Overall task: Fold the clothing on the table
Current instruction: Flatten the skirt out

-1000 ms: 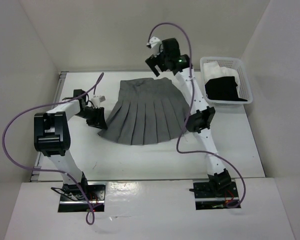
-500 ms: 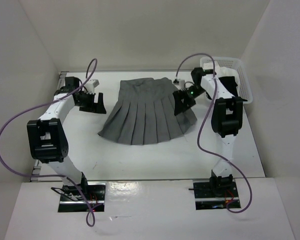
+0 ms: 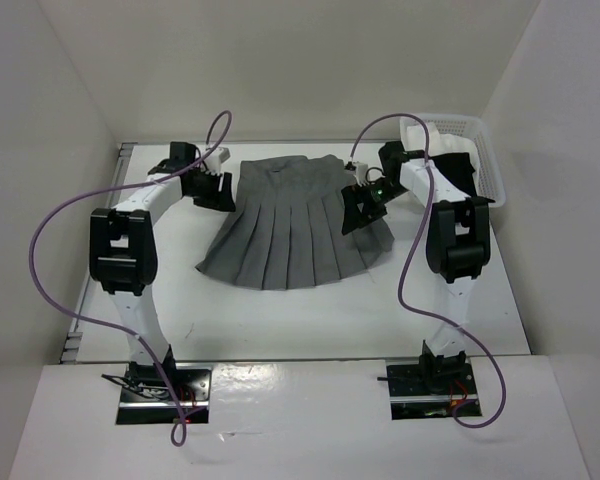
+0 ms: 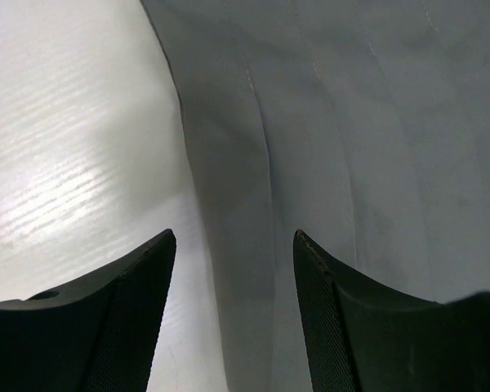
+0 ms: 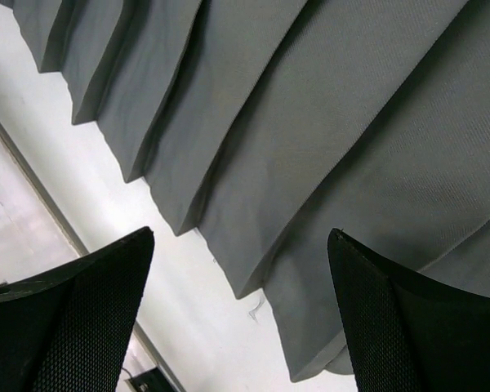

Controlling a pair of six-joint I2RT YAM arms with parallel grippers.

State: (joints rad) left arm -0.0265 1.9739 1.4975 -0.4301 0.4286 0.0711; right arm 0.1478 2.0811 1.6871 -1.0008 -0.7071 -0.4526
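Note:
The clothing, a grey pleated skirt (image 3: 290,225), lies fanned out flat on the white table (image 3: 280,315), waistband at the far side. My left gripper (image 3: 220,190) is at the skirt's far left edge. In the left wrist view its jaws (image 4: 233,237) stand open over the skirt (image 4: 351,122) where its side edge meets the table (image 4: 65,122). My right gripper (image 3: 358,210) is over the skirt's right side. In the right wrist view it (image 5: 241,235) is open above the pleated hem (image 5: 327,106), nothing held.
A white plastic basket (image 3: 485,150) stands at the far right, holding a black garment (image 3: 458,172) and a white one (image 3: 425,135). White walls enclose the table on three sides. A metal rail (image 3: 80,310) runs along the left edge.
The left gripper has swung from the skirt's left hem corner up to its far left edge. The right gripper has come down from behind the waistband onto the skirt's right side.

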